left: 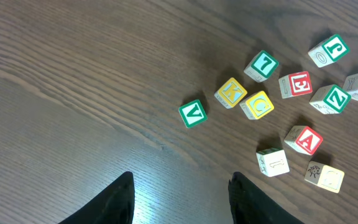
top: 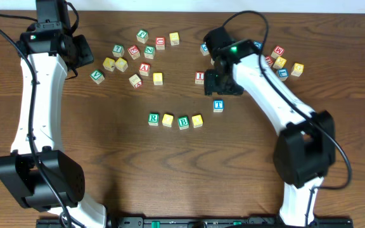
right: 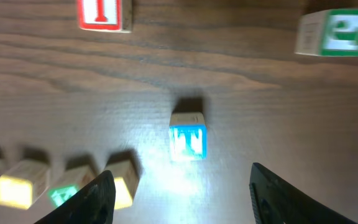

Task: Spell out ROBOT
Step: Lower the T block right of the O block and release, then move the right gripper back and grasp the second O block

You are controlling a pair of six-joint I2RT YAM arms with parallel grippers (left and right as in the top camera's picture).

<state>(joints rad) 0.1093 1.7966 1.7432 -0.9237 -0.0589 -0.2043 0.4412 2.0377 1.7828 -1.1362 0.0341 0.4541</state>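
Observation:
Four ROBOT cubes stand in a row at mid-table: green R (top: 153, 118), a yellow-faced cube (top: 168, 120), green B (top: 183, 122) and another yellow-faced cube (top: 197, 120). The blue T cube (top: 218, 106) sits apart, up and to the right of the row's end. In the right wrist view the T (right: 188, 137) rests free on the wood ahead of my right gripper (right: 182, 199), which is open and holds nothing. The row's last yellow cube (right: 123, 186) lies by the left finger. My left gripper (left: 179, 199) is open over bare wood at the far left (top: 81, 54).
Loose letter cubes lie scattered at the back left (top: 138, 50), among them a red A (top: 144, 68). A red I (top: 199, 77) stands beside the right arm. More cubes cluster at the back right (top: 281, 60). A green V (left: 192, 112) lies nearest the left gripper.

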